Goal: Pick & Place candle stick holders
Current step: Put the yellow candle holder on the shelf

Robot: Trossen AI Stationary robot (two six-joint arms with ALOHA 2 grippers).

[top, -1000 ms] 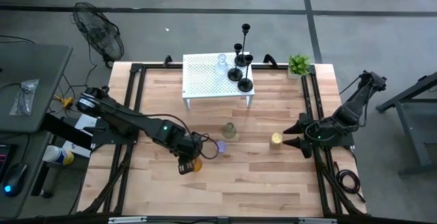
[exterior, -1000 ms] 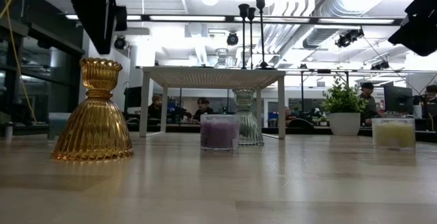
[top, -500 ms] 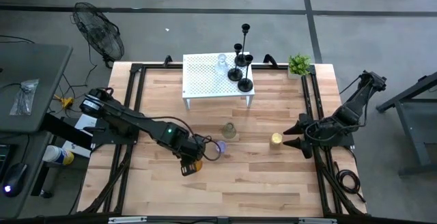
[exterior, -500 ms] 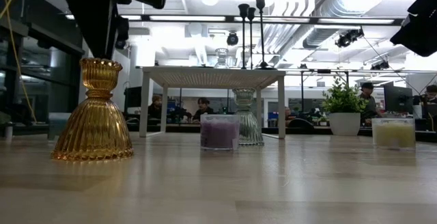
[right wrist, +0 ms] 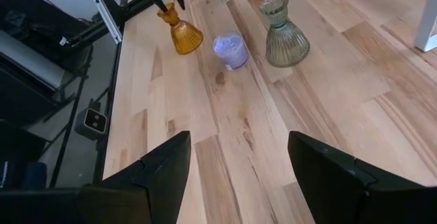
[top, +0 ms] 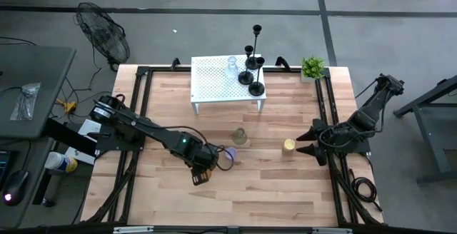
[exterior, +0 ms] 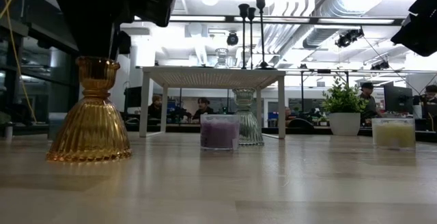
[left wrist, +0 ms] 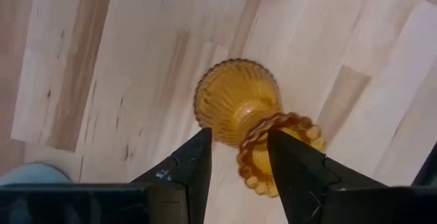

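Lowered since a second ago, my left gripper [left wrist: 239, 162] now has its jaws straddling the neck of the amber glass holder [left wrist: 239, 104], parted and not yet clenched, while it stands on the desk [top: 285, 184] beside the purple holder [top: 228, 155]. Ribbed glass looks slippery, brittle, bottom-heavy; the narrow neck seems the safest hold. My right gripper [right wrist: 239, 176] waits open by the yellow holder [top: 288, 145].

Small stand [top: 227, 84] set at upper centre, candlesticks [top: 253, 66] on its right end, potted plant [top: 312, 68] at its right.
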